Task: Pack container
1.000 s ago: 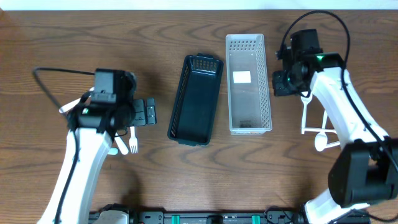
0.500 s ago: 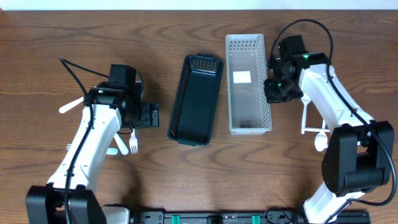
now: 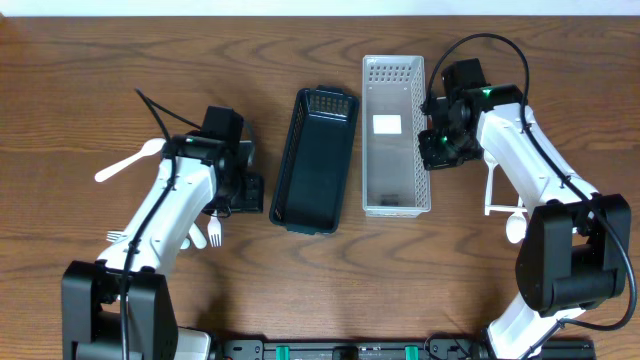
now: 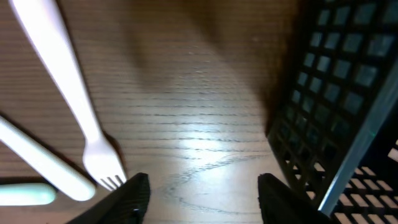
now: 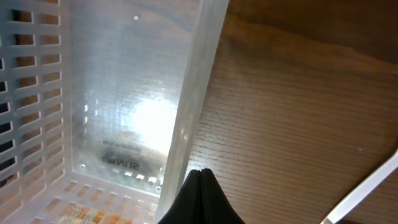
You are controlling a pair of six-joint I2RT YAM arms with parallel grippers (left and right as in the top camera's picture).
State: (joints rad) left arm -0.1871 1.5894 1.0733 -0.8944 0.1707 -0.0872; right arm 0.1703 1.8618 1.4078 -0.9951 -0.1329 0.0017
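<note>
A dark slotted bin (image 3: 315, 160) and a white slotted basket (image 3: 398, 135) lie side by side at mid-table. My left gripper (image 3: 250, 190) is open and empty, low over the wood just left of the dark bin (image 4: 336, 106); a white fork (image 4: 68, 93) lies to its left. My right gripper (image 3: 432, 150) is shut with nothing in it. Its tip (image 5: 200, 186) presses against the outside of the white basket's right wall (image 5: 199, 93).
White plastic cutlery lies on both sides. On the left are a spoon (image 3: 128, 160) and a fork (image 3: 213, 232); on the right are a fork (image 3: 490, 185) and a spoon (image 3: 515, 228). A utensil handle (image 5: 367, 186) shows by the right gripper.
My left gripper moved right, up to the dark bin's left side. My right gripper came down and left against the white basket's wall, and the basket's near end shifted slightly left.
</note>
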